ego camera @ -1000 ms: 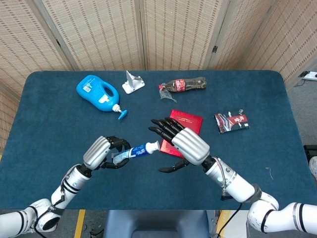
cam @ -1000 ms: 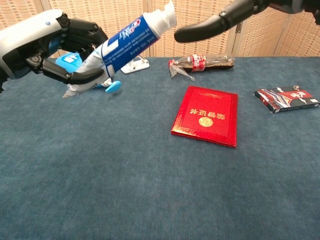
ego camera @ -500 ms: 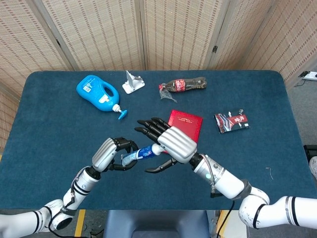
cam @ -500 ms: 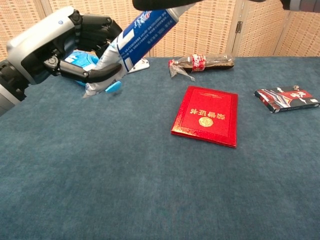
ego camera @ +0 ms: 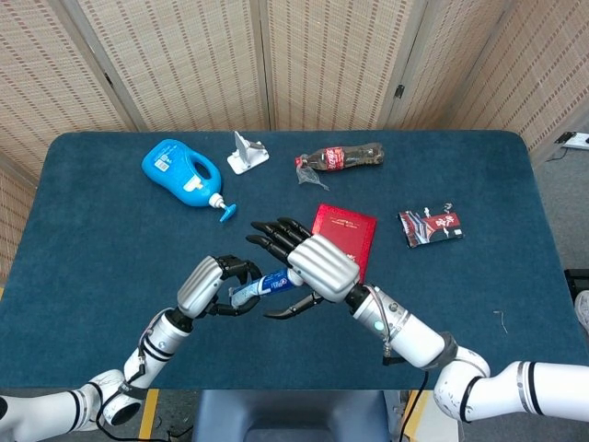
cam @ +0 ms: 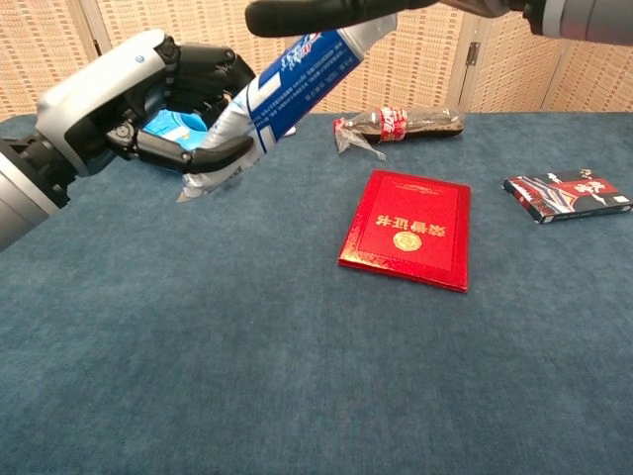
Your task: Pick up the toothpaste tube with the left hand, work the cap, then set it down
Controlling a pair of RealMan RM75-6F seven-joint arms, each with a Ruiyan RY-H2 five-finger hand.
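My left hand [ego camera: 207, 285] grips the lower half of the blue-and-white toothpaste tube [ego camera: 262, 286] and holds it above the table, tilted up toward the right. In the chest view that left hand [cam: 138, 99] wraps the crimped end while the tube [cam: 292, 84] slants to the frame's top. My right hand [ego camera: 308, 265] hovers over the cap end with its fingers spread, thumb beneath the tube. In the chest view only a black part of the right hand [cam: 326, 14] shows, lying across the tube's top. The cap itself is partly hidden behind it.
On the blue table [ego camera: 101, 239] lie a red booklet [ego camera: 350, 230], a black packet [ego camera: 430, 226], a flattened cola bottle [ego camera: 339, 157], a white bracket-like object [ego camera: 247, 152] and a blue detergent bottle [ego camera: 181, 173]. The booklet [cam: 407, 230] lies just right of the hands.
The two hands have closed in on each other. My left hand carried the tube to the right, and my right hand slid left until it partly covered the cap end.
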